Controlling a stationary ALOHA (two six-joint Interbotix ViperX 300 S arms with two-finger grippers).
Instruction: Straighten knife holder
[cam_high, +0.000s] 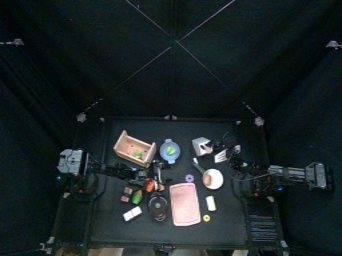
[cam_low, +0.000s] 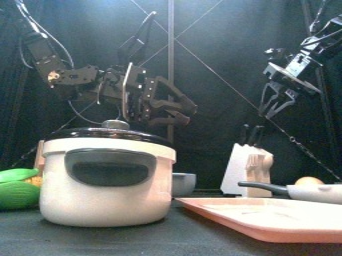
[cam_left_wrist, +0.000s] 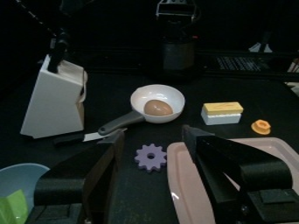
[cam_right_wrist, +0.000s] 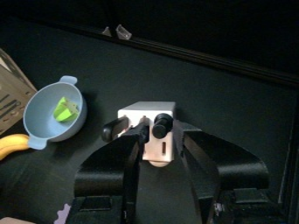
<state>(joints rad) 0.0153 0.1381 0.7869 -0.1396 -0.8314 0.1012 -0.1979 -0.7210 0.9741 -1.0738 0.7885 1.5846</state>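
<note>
While smooth and boxy, the knife holder (cam_right_wrist: 152, 131) stands upright.

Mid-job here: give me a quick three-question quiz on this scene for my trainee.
1. True or false: the right gripper is shut on the knife holder.
2. What lies in the blue bowl? A) a green piece B) a spoon C) a purple gear
3. Fill in: the left gripper has its jaws ___.

Key: 1 false, it hangs open above the knife holder, apart from it; 2 A; 3 open.
</note>
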